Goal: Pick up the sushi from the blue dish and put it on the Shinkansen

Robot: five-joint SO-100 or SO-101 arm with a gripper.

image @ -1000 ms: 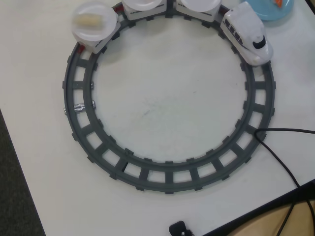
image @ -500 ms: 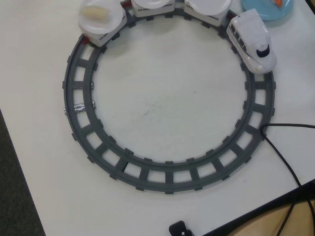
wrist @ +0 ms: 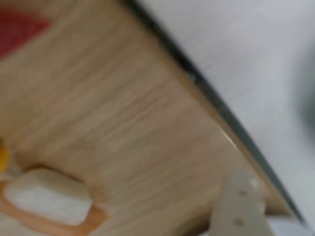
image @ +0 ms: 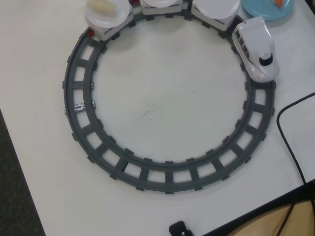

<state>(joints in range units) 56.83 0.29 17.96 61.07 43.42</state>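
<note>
Progress looks partial: a pale sushi piece (image: 101,7) already rides the rear Shinkansen (image: 255,46) car, and an orange piece (image: 278,3) lies on the blue dish (image: 268,11). My blurred wrist view shows one finger (wrist: 239,206); its opening I cannot tell. Track (image: 93,142) interior is open.

Two cameras, one high, one close
Overhead looks straight down on the table (image: 162,105); the blurred wrist view skims wood near the table (wrist: 256,59) edge.
</note>
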